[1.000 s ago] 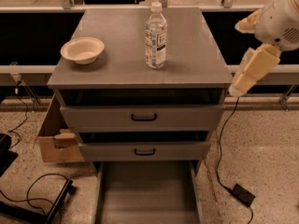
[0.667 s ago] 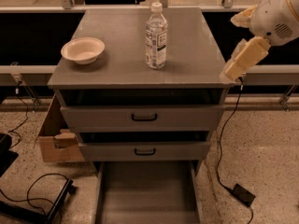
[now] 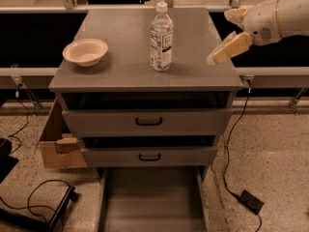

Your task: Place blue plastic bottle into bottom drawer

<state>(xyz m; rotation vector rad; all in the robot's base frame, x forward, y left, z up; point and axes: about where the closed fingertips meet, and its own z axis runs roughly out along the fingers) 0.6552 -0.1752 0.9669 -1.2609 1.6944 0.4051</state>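
The blue plastic bottle (image 3: 161,37), clear with a white cap and a pale label, stands upright on the grey cabinet top (image 3: 130,71). My gripper (image 3: 220,36) hovers over the right edge of the cabinet top, to the right of the bottle and apart from it. It is open and empty, with its cream fingers (image 3: 231,48) pointing left toward the bottle. The bottom drawer (image 3: 149,197) is pulled out at floor level and its flat grey floor is bare.
A cream round bowl (image 3: 85,51) sits on the left of the cabinet top. The two upper drawers (image 3: 148,122) with black handles stand slightly ajar. A cardboard box (image 3: 55,144) is left of the cabinet. Cables and a power brick (image 3: 251,201) lie on the floor.
My gripper has moved left and a little up, from beside the cabinet's right edge to over the top, closer to the bottle. The bottle and the drawers have not moved.
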